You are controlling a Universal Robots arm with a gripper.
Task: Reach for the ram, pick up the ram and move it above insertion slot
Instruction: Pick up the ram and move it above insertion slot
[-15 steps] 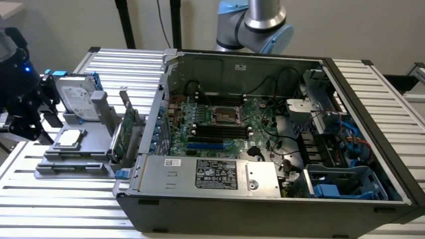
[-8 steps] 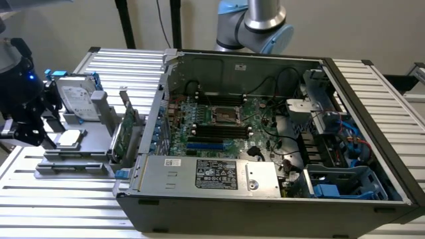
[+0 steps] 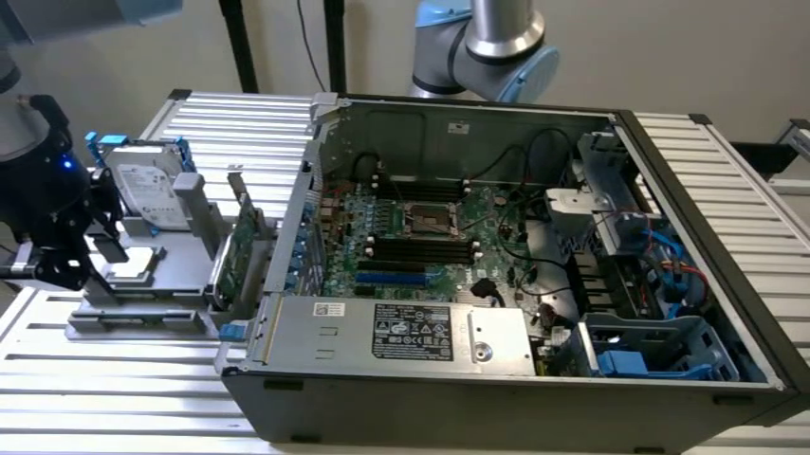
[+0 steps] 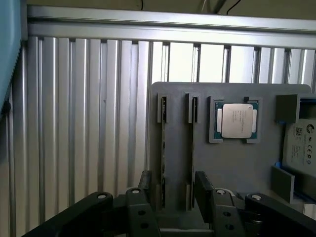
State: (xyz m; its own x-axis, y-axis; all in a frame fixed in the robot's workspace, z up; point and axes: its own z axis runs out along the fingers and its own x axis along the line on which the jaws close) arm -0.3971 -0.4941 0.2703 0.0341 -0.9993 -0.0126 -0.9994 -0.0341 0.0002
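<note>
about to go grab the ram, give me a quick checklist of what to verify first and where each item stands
1. claw open: ok, fingers spread.
2. claw empty: ok, nothing held between the fingers.
3. claw over holder: ok, fingers straddle its two slots.
4. which strip to grab: cannot tell, two thin edge-on strips stand there, both between the fingers.
5. cpu out of the way: ok, it sits apart from the fingers.
6. case open: ok, board exposed.
</note>
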